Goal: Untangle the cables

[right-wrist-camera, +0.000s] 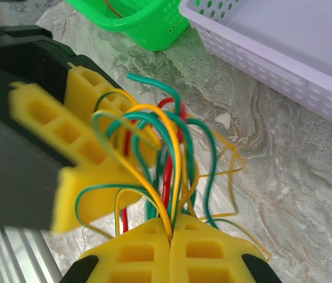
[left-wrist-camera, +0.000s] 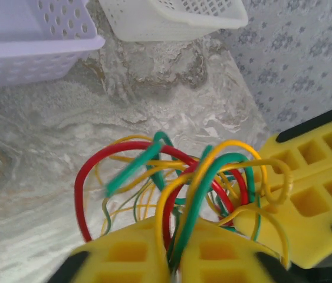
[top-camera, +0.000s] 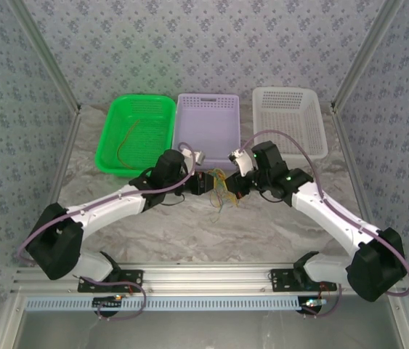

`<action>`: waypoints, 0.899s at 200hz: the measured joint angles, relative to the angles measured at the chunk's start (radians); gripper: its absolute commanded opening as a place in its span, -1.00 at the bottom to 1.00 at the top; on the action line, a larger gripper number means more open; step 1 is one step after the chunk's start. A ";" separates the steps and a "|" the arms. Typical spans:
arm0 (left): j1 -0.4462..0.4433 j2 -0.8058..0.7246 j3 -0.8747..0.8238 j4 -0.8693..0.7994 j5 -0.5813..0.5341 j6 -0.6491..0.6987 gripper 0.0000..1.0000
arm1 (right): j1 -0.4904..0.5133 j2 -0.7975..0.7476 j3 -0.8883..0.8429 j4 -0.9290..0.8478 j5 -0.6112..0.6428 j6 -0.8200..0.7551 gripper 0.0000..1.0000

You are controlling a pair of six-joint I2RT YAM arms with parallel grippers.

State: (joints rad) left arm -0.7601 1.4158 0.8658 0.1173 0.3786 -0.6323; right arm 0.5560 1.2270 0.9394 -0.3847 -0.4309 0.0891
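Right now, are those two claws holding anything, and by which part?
Both hold the cables. The left gripper and the right gripper each pinch several strands of the tangled bundle in shut jaws, on opposite sides of it.

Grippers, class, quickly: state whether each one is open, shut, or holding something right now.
Left gripper: shut, pinching the cables.
Right gripper: shut, pinching the same tangle of cables.

Bright, even, diffuse light leaves only faint shadows on the table (top-camera: 189, 233). The overhead view is sharp; both wrist views blur in places.
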 measured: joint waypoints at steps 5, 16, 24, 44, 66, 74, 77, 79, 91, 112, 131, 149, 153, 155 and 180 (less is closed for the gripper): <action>0.000 0.000 -0.001 0.000 -0.006 0.008 -1.00 | 0.000 0.000 0.000 -0.001 0.008 0.000 -1.00; -0.004 0.000 -0.001 -0.004 -0.023 0.013 -1.00 | 0.001 0.000 0.001 -0.005 0.035 -0.001 -1.00; -0.007 0.000 0.000 -0.013 -0.033 0.016 -1.00 | 0.005 0.000 0.006 -0.016 0.070 -0.004 -1.00; -0.013 0.000 0.023 -0.085 -0.051 0.050 -1.00 | 0.034 0.000 0.037 -0.058 0.193 -0.023 -1.00; -0.013 0.000 0.076 -0.170 -0.053 0.098 -1.00 | 0.091 0.006 0.087 -0.097 0.352 -0.066 -1.00; -0.013 0.001 0.097 -0.201 -0.053 0.119 -1.00 | 0.118 0.012 0.106 -0.108 0.415 -0.091 -1.00; -0.013 0.002 0.105 -0.214 -0.053 0.127 -1.00 | 0.131 0.015 0.113 -0.112 0.444 -0.103 -1.00; -0.013 0.002 0.108 -0.220 -0.052 0.130 -1.00 | 0.139 0.017 0.118 -0.114 0.463 -0.108 -1.00; -0.012 0.006 0.125 -0.251 -0.052 0.156 -1.00 | 0.185 0.031 0.140 -0.121 0.567 -0.155 -1.00; -0.012 0.006 0.127 -0.284 -0.052 0.180 -1.00 | 0.240 0.057 0.156 -0.122 0.704 -0.231 -1.00; -0.012 0.006 0.127 -0.286 -0.054 0.180 -1.00 | 0.268 0.075 0.156 -0.120 0.801 -0.292 -1.00; -0.013 0.006 0.127 -0.284 -0.058 0.180 -1.00 | 0.291 0.089 0.156 -0.109 0.872 -0.341 -1.00; -0.013 0.006 0.127 -0.283 -0.058 0.180 -1.00 | 0.294 0.092 0.156 -0.106 0.884 -0.350 -1.00; -0.012 0.006 0.127 -0.282 -0.058 0.180 -1.00 | 0.296 0.093 0.156 -0.106 0.888 -0.352 -1.00; -0.013 0.007 0.127 -0.278 -0.058 0.175 -1.00 | 0.298 0.095 0.157 -0.116 0.883 -0.340 -0.77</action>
State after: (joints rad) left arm -0.7727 1.4227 0.9924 -0.1604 0.3206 -0.4568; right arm 0.8536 1.3216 1.0966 -0.5007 0.4519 -0.2504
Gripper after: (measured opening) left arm 0.067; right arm 0.058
